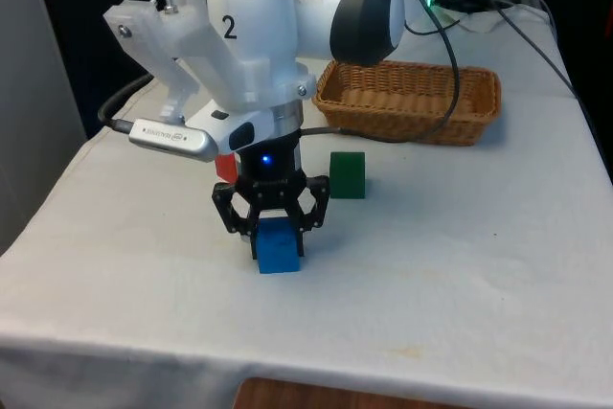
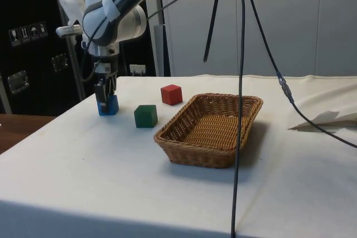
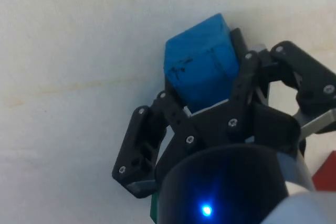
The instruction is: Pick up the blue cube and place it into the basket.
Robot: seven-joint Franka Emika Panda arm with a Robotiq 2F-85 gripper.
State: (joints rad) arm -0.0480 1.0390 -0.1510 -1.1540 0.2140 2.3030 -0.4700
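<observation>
The blue cube rests on the white cloth near the table's front edge, towards the front view's left. My gripper reaches straight down over it, and its black fingers press on two opposite faces of the cube. From the side, the gripper covers the upper part of the blue cube, whose base still seems to touch the cloth. The wicker basket stands further back, to the front view's right, apart from the gripper.
A green cube sits just behind the gripper, between it and the basket. A red cube lies beyond the green cube. Black cables hang over the basket's near side in the side view.
</observation>
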